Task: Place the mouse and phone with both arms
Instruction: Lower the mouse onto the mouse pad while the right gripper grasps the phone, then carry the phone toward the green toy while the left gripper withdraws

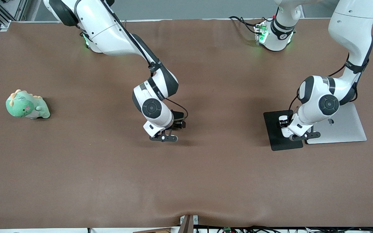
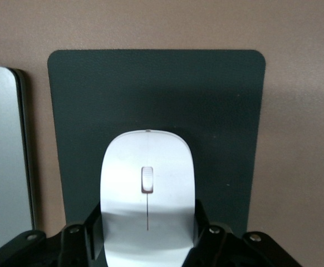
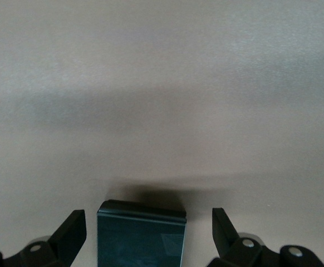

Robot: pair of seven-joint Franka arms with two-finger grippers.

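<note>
Front view: dino toy [image 1: 27, 105] alone nr right arm's end.

Broad bare tabletop [image 1: 108, 181] lies nearer the front camera than both arms, open to passage along its whole length. Toward the right arm's end only a plush toy [image 1: 27, 105] stands in the way. Toward the left arm's end the room is tight: the pad [image 1: 278, 142] and a silver laptop [image 1: 342, 127] lie just beside each other, with the left end effector [image 1: 299, 136] low over the pad.
</note>
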